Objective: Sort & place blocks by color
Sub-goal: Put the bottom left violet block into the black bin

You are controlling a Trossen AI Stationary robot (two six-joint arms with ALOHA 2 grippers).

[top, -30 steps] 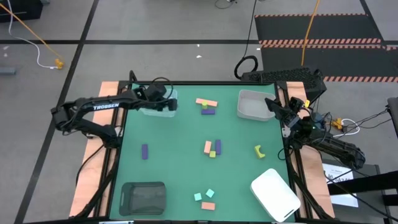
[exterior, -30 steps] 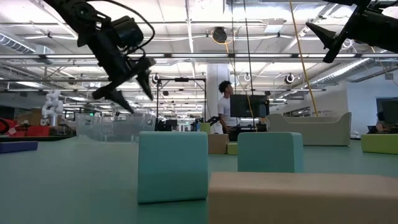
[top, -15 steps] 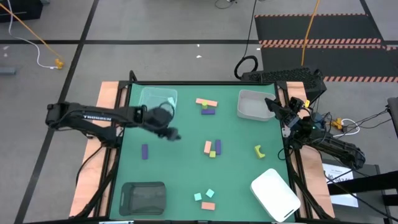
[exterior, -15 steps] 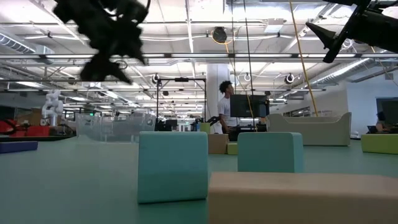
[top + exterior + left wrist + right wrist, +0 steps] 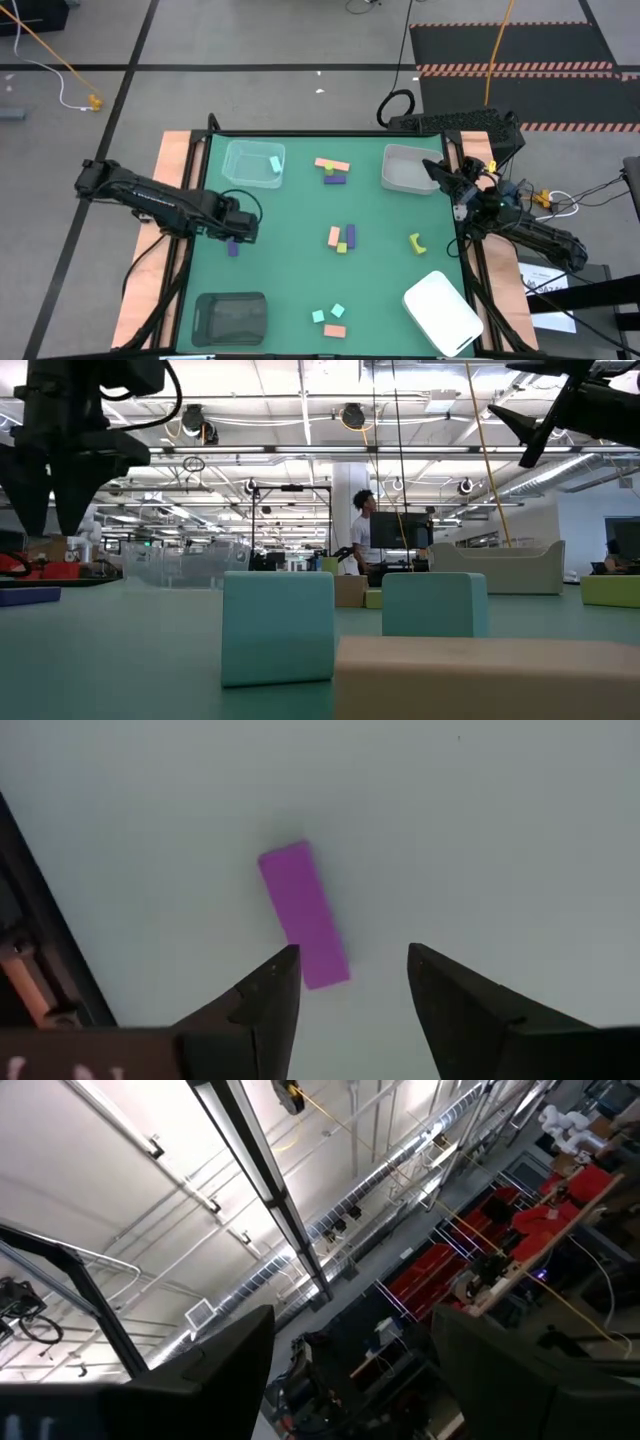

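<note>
My left gripper (image 5: pixel 236 233) hangs open over the table's left part, pointing down, just far of a purple bar (image 5: pixel 303 915) that lies flat on the green mat; the bar sits ahead of one finger, not between them. One teal block (image 5: pixel 275 162) lies in the clear tray (image 5: pixel 245 175) at the far left. Salmon, purple and yellow-green blocks lie far centre (image 5: pixel 333 171) and mid-table (image 5: pixel 342 238), and a curved yellow-green piece (image 5: pixel 417 241) lies to the right. Two teal cubes (image 5: pixel 278 625) and a salmon bar (image 5: pixel 480 678) lie near the front edge. My right gripper (image 5: pixel 440 172) waits open at the right, raised.
A white bin (image 5: pixel 400 180) stands at the far right, a white lid (image 5: pixel 442 312) lies at the near right and a dark tray (image 5: pixel 230 318) at the near left. Wooden rails run along both sides of the mat. A person stands in the room beyond the table.
My left gripper has swung from over the clear tray toward the table's near edge, to a spot above the purple bar, and has turned to point straight down. Its fingers stand closer together than before. The teal block now shows in the clear tray.
</note>
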